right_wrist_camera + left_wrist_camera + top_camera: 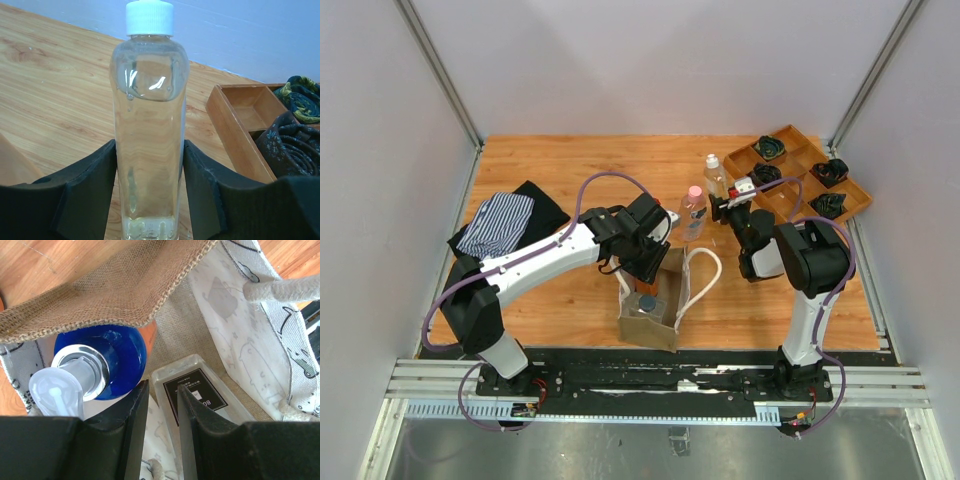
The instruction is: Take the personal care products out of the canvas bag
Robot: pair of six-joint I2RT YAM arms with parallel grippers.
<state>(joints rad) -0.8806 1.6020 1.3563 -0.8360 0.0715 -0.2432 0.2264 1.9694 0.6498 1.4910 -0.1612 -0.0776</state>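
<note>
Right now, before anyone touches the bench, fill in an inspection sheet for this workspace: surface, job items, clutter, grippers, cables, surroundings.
Surface: wooden table; no spills seen.
Job items: bag upright, with a blue-capped bottle and a clear labelled container inside; pink-capped bottle standing outside on the table.
Clutter: folded clothes at the left; wooden tray of dark coils at the back right.
Grippers: left gripper at the bag's mouth, part open and holding nothing; right gripper closed around the white-capped bottle.
Cables: purple cable looping along each arm; no snag seen.
Surroundings: grey walls; nothing else seen.
</note>
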